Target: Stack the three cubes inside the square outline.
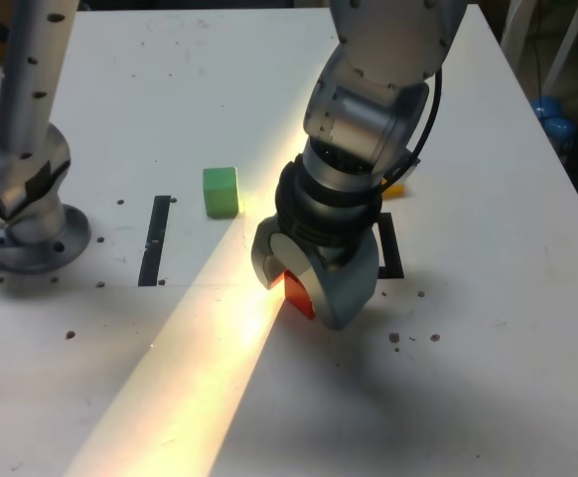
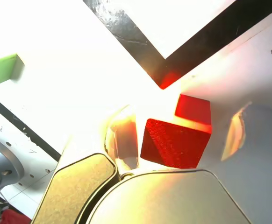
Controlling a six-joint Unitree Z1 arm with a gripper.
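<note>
Inside the released pincer [image 2: 182, 125], see the red cube [image 2: 175, 145] loose; might twist it askew by closing off-centre.

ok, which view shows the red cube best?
The wrist view: the red cube shows there in bright red, between the two sides of the hand, with two faces visible. The exterior view gives only a red sliver, the rest hidden by the hand.
</note>
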